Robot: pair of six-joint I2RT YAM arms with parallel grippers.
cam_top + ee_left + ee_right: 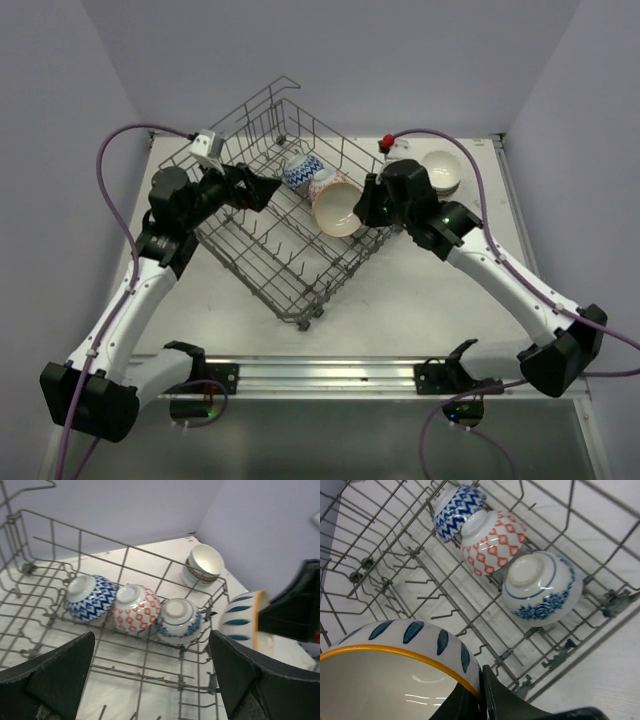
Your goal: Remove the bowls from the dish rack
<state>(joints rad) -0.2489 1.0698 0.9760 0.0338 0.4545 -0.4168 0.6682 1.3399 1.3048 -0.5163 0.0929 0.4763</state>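
The grey wire dish rack stands turned like a diamond in the middle of the table. Three bowls lie on their sides in a row along its far right wall: blue zigzag, red diamond and blue floral. My right gripper is shut on the rim of a white bowl with blue dashes and an orange rim, held above the rack's right side. My left gripper is open and empty over the rack's left part, apart from the bowls.
A stack of white bowls stands on the table at the back right, outside the rack. The rack's tall handle rises at the back. The red-topped fitting is the cable plug on my right arm's wrist camera.
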